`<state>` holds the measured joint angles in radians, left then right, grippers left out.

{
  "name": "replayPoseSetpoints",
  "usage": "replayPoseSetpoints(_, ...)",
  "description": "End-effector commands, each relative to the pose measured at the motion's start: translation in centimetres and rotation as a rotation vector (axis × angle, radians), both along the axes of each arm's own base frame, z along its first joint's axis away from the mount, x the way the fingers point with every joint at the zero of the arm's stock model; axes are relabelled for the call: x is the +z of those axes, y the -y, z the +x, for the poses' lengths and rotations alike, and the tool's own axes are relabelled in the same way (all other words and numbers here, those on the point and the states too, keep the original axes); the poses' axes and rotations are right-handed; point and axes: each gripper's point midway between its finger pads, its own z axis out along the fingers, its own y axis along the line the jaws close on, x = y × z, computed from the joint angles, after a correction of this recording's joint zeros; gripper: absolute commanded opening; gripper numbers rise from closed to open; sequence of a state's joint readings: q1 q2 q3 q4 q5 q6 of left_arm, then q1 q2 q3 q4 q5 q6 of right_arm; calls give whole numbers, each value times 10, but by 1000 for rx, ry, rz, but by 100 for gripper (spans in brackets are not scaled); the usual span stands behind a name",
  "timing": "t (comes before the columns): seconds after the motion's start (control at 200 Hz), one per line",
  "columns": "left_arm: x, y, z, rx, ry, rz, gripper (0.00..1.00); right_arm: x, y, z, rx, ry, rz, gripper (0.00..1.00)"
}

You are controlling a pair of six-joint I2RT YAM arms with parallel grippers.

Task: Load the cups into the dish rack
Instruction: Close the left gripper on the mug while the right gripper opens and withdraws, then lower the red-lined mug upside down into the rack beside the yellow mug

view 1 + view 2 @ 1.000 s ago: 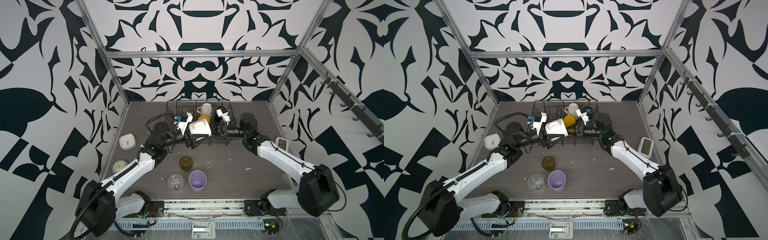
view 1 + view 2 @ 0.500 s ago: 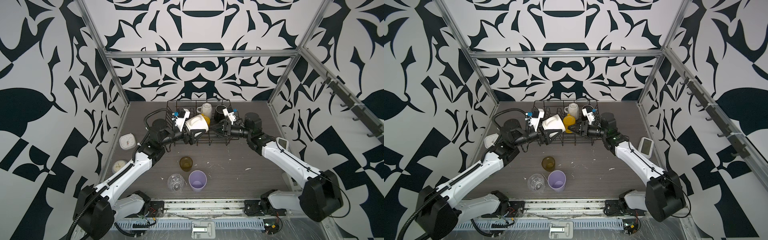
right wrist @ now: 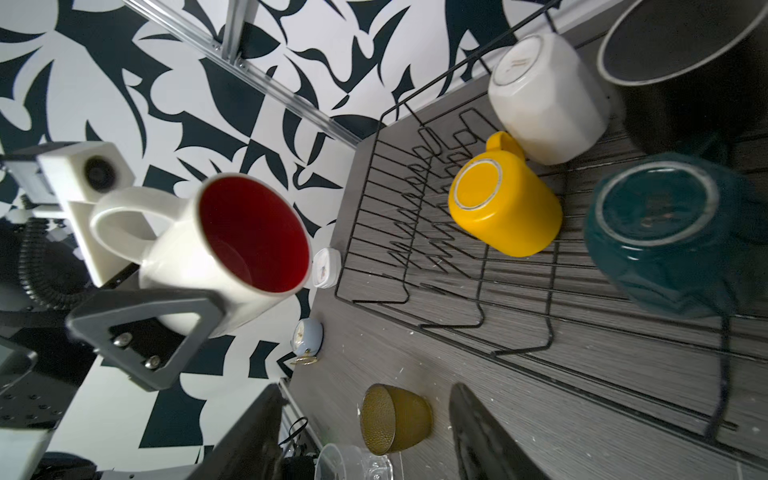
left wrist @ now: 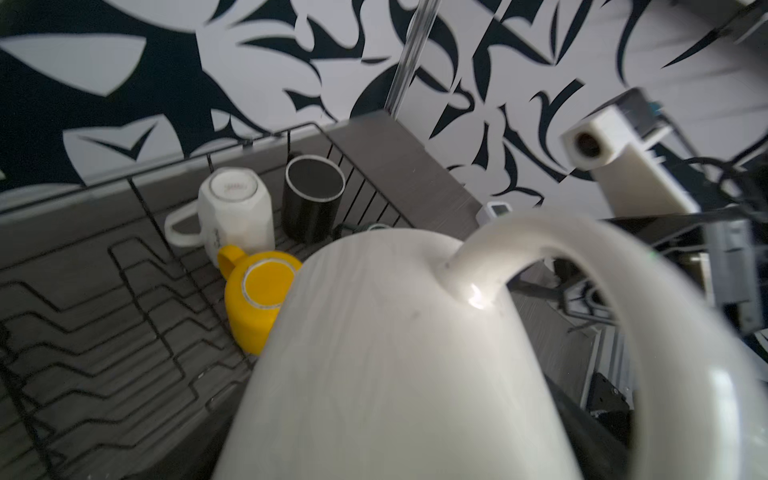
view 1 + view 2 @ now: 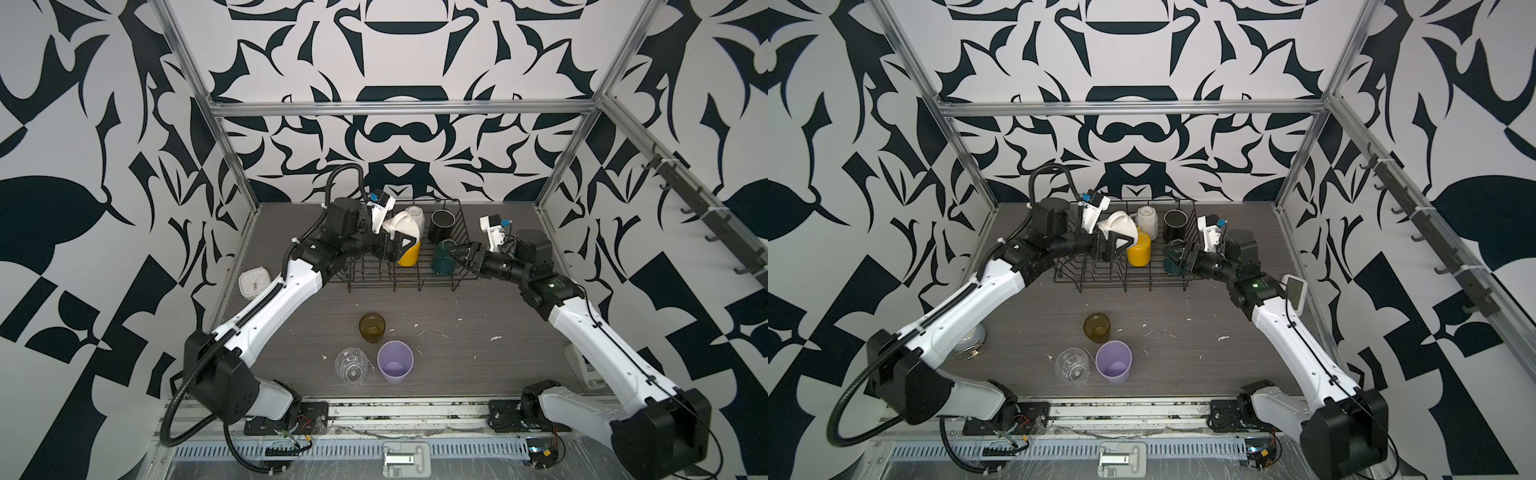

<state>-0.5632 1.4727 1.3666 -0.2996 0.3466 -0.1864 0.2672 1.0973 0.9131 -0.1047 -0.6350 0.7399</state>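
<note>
Left gripper (image 5: 400, 245) is clamped on the red-inside white mug (image 5: 398, 223); in the right wrist view one grey finger (image 3: 166, 332) sits flat against the mug's outer wall; the mug is tipped over sideways with its red mouth facing the right arm, and its handle arches right in front of the left wrist camera. It's held up over the left-middle of the dish rack (image 5: 399, 279), just beside the yellow mug (image 5: 409, 254); can't tell if the two touch. The right gripper (image 5: 463, 255) has its jaws spread with nothing between them; in the right wrist view its fingers (image 3: 478, 432) only frame the amber glass and part of the clear glass on the table (image 5: 457, 353) below. It sits at the rack's right near corner, right next to the teal mug (image 5: 444, 257), which is bottom-up in the rack; contact or not, can't tell. The yellow mug is also bottom-up; the white mug (image 5: 414, 218) is bottom-up at the far side, with the black mug (image 5: 442, 224) just right of it. The amber glass (image 5: 372, 327), clear glass (image 5: 351, 365) and lilac tumbler (image 5: 395, 362) stand upright on the near table, well apart from the rack.
</note>
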Motion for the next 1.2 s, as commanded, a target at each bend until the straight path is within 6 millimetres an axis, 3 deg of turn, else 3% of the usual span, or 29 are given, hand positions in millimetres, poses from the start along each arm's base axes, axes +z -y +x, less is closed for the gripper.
replayPoseSetpoints(0.0,-1,0,4,20,-66,48,0,8,15,1,-63,64,-61,67)
replayPoseSetpoints(0.28,-34,12,22,31,-184,169,0,0,28,3,-114,66,-92,74)
replayPoseSetpoints(0.725,-89,40,25,-55,-314,392,0,-12,37,0,-124,62,-110,76)
replayPoseSetpoints(1.195,-142,52,31,-88,-383,571,0,-21,43,-3,-126,47,-101,76)
